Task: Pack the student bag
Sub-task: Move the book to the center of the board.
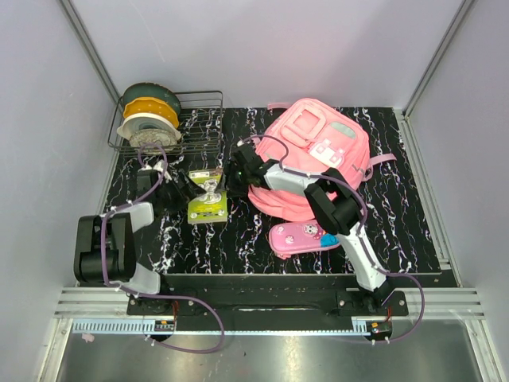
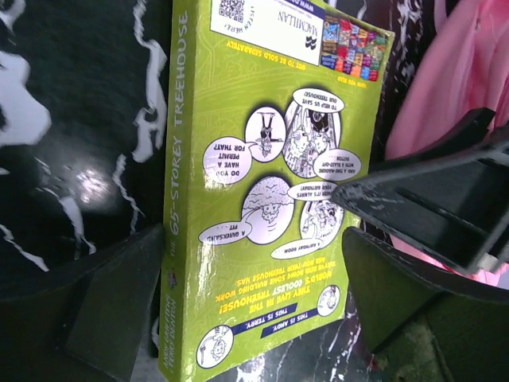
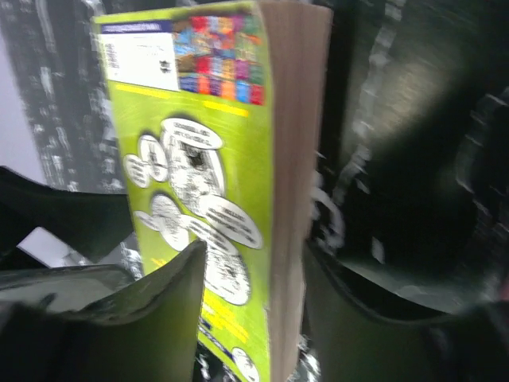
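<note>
The student bag point(image 1: 318, 155), a large pink backpack, lies at the back right of the black marbled mat; its pink fabric point(image 2: 469, 72) shows at the right edge of the left wrist view. A lime-green paperback book point(image 1: 208, 205) lies left of the bag. My left gripper point(image 1: 191, 191) is open, with one finger on each side of the book point(image 2: 262, 191). My right gripper point(image 1: 228, 185) reaches across the bag's front. Its jaws stand either side of the book's page edge point(image 3: 290, 159), one finger point(image 3: 159, 318) over the cover, with a thin gap at the other. The right wrist view is blurred.
A pink-purple pencil case point(image 1: 302, 237) lies in front of the bag, beside the right arm. A wire rack point(image 1: 199, 131) with plates stands at the back left. Grey walls close in the mat on three sides.
</note>
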